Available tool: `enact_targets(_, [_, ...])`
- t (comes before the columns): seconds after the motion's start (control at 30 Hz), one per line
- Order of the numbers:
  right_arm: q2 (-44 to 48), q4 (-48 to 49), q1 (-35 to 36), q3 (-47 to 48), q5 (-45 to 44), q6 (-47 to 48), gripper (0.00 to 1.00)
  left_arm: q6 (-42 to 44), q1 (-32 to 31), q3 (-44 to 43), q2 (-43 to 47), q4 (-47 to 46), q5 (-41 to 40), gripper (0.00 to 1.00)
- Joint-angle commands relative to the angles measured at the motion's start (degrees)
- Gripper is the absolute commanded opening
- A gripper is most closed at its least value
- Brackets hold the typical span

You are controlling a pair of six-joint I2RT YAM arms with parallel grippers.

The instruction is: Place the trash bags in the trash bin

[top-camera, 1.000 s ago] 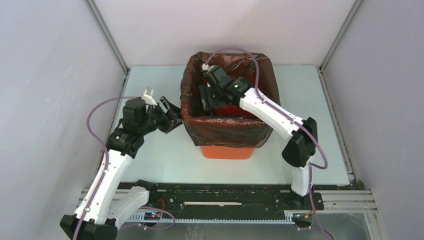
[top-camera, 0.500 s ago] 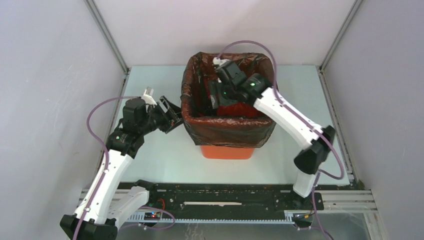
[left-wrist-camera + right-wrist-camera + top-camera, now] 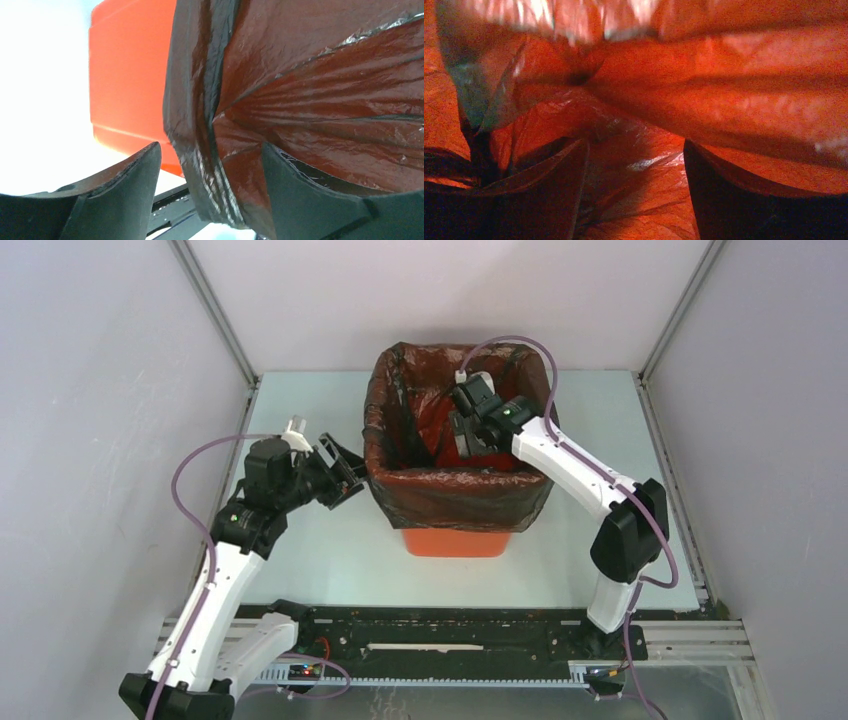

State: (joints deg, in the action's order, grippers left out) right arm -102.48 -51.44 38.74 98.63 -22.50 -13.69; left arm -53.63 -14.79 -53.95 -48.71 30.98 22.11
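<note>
The orange trash bin [image 3: 450, 543] stands in the middle of the table. The glossy black trash bag [image 3: 455, 500] lines it and is folded out over the rim on all sides. My left gripper [image 3: 352, 472] is open at the bin's left near corner. In the left wrist view its jaws [image 3: 210, 170] straddle a hanging fold of the bag [image 3: 310, 90] without closing on it, and the bin's bare orange wall [image 3: 130, 75] shows beside it. My right gripper [image 3: 468, 440] is down inside the bin. It is open [image 3: 635, 170], with the bag lining [image 3: 724, 90] in front of it.
The bin stands on a pale table [image 3: 300, 550] enclosed by white walls with metal posts [image 3: 215, 310]. A black rail [image 3: 450, 635] runs along the near edge between the arm bases. Purple cables loop over both arms.
My right gripper has moved from the left part of the bin's inside towards its right part, and its elbow has swung right. The left arm has stayed put.
</note>
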Motion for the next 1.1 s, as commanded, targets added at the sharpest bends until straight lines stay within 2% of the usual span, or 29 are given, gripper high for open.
enact_targets(0.0, [0.3, 4.7, -0.4, 0.8, -2.6, 1.0, 0.78, 3.4, -0.8, -2.8, 2.5, 4.2, -2.9, 0.79])
enact_targets(0.13, [0.5, 7.1, -0.1, 0.0, -1.3, 2.3, 0.78, 4.1, -0.6, -3.1, 4.9, 7.4, -6.0, 0.83])
enact_targets(0.33, [3.8, -2.5, 3.6, 10.4, 2.0, 1.7, 0.81, 9.4, -0.3, -9.0, 8.1, 18.8, -15.8, 0.96])
enact_targets(0.5, [9.1, -11.3, 7.1, 19.6, 2.2, 1.9, 0.82, 10.9, -0.1, -19.1, 9.3, 23.3, -20.7, 0.98])
enact_targets(0.63, [14.4, -16.1, 7.8, 27.3, 2.4, 2.6, 0.88, 11.1, -0.1, -29.3, 8.2, 20.7, -21.6, 1.0])
enact_targets(0.77, [19.2, -21.6, 8.6, 34.1, -2.3, 2.4, 0.91, 14.0, -0.1, -35.9, 7.6, 11.7, -19.8, 1.0])
enact_targets(0.87, [24.3, -23.6, 9.0, 36.3, -8.1, 2.4, 0.93, 16.8, -0.1, -40.8, 6.9, 7.3, -21.1, 1.0])
enact_targets(0.97, [30.5, -23.7, 9.0, 36.7, -11.5, 2.2, 0.99, 19.7, -0.1, -45.9, 5.6, 5.3, -21.9, 1.0])
enact_targets(1.07, [36.2, -23.2, 9.0, 35.4, -15.2, 2.4, 1.0, 22.9, -0.1, -49.7, 4.6, 4.0, -22.8, 1.0])
